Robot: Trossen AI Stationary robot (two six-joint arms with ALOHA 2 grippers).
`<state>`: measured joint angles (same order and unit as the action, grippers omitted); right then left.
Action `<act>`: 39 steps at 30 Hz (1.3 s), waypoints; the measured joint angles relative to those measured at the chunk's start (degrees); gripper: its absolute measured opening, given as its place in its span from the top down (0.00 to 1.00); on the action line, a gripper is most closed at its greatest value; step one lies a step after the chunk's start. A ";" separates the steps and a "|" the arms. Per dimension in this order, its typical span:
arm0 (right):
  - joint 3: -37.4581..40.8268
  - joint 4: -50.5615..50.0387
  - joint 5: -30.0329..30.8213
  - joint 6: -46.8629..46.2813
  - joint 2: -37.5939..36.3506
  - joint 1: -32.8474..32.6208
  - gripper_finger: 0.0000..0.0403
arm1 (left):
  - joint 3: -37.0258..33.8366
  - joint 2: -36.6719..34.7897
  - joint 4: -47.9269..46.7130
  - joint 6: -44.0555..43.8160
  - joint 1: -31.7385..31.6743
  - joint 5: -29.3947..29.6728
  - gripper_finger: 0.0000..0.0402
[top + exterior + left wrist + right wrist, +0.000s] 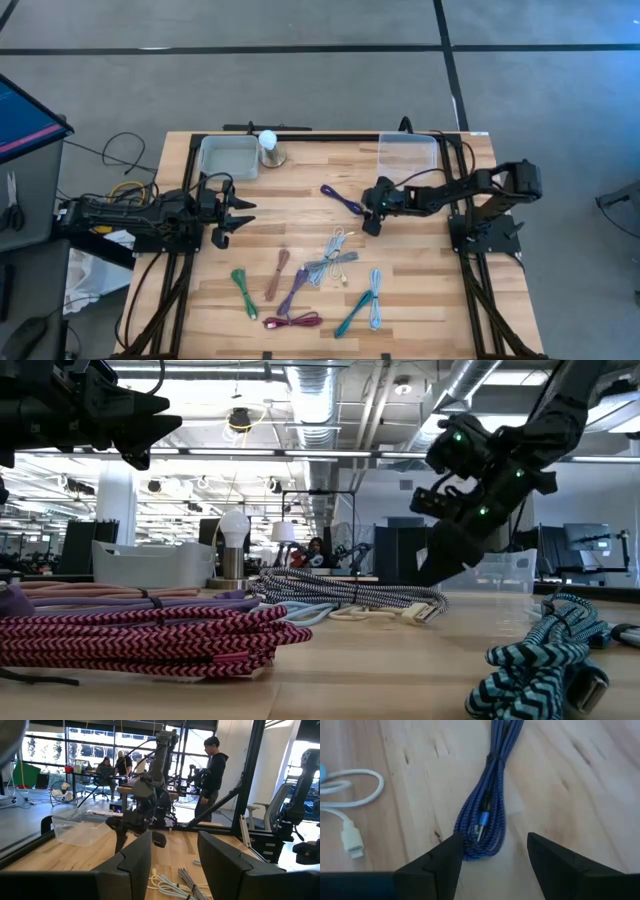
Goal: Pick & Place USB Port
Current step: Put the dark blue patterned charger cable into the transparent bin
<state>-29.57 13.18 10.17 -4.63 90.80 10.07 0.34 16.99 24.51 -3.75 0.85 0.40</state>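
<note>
Right gripper poised over the blue cable, with a real chance of a missed or partial pick.

The right gripper (492, 857) hangs low with fingers spread, straddling the near looped end of the blue cable (487, 815) lying flat on the table (580, 795); closing off-centre could catch only some strands or push the bundle aside. Farther off, the left gripper (222, 212) waits spread at the table's left edge.
</note>
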 joint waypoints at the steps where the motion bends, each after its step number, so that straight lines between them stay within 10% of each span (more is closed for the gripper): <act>1: -0.07 0.48 -0.52 -0.03 0.50 0.00 0.48 | -0.01 0.00 0.00 0.00 0.02 0.00 0.60; 9: -0.21 6.64 -2.68 -0.66 5.16 -0.02 0.60 | 0.00 0.00 0.00 0.00 -0.01 0.00 0.60; 17: -0.11 7.27 -2.80 0.05 5.22 0.09 0.95 | -0.02 0.00 0.00 0.00 0.02 0.00 0.60; 39: 0.16 -12.82 8.76 7.99 -21.06 3.21 0.97 | -0.02 0.00 0.00 -0.02 0.01 0.00 0.60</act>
<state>-29.41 0.37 18.93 3.37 69.74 13.28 0.32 16.99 24.51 -3.77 0.86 0.40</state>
